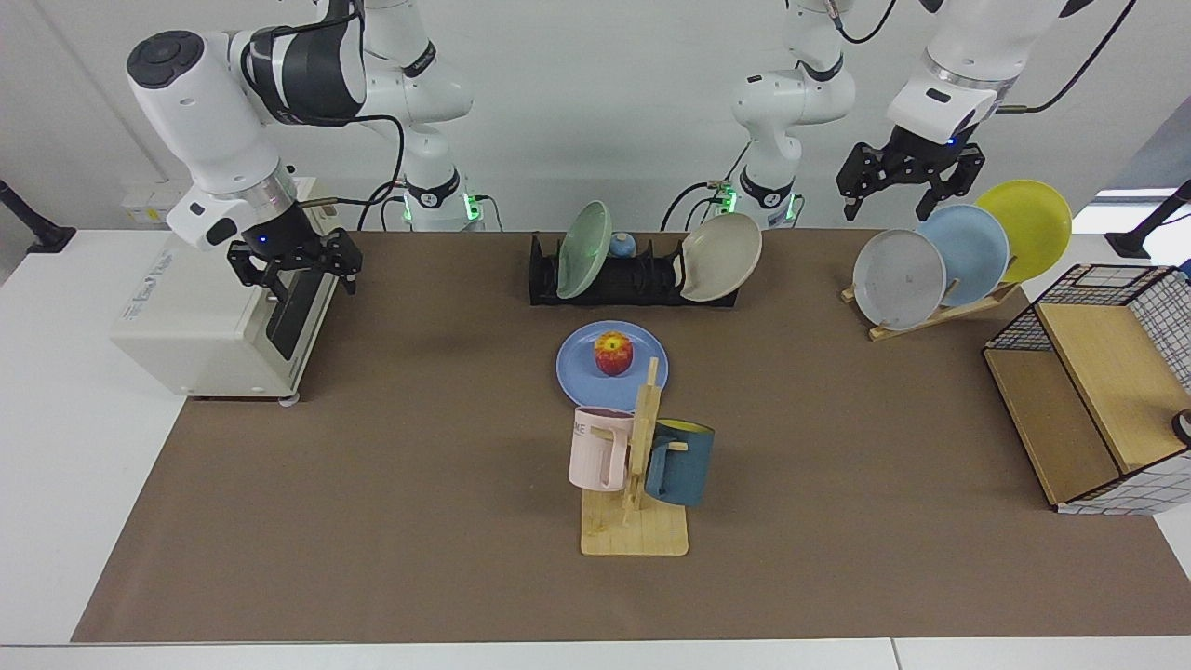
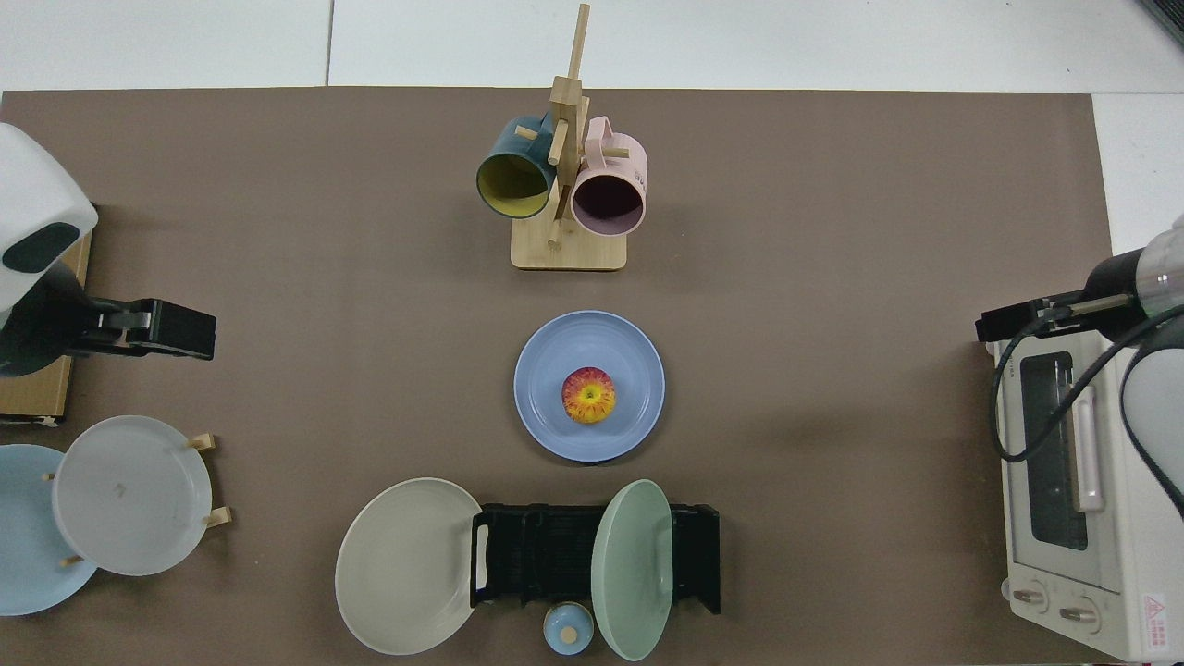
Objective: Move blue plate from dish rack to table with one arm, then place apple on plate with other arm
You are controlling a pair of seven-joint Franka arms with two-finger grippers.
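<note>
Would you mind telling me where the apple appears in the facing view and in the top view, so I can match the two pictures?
Facing view: the apple sits on the blue plate, just below the black dish rack.
Top view: the apple lies at the middle of the blue plate, above the dish rack.
Shared landmark: the wooden mug stand, on the plate's other side.

Two glossy white jointed arms point(image 1: 214, 102) with dark grey elbow bands, black cables, black pincers, small blue lights

bright even overhead light | soft faint shadows | sharp focus
</note>
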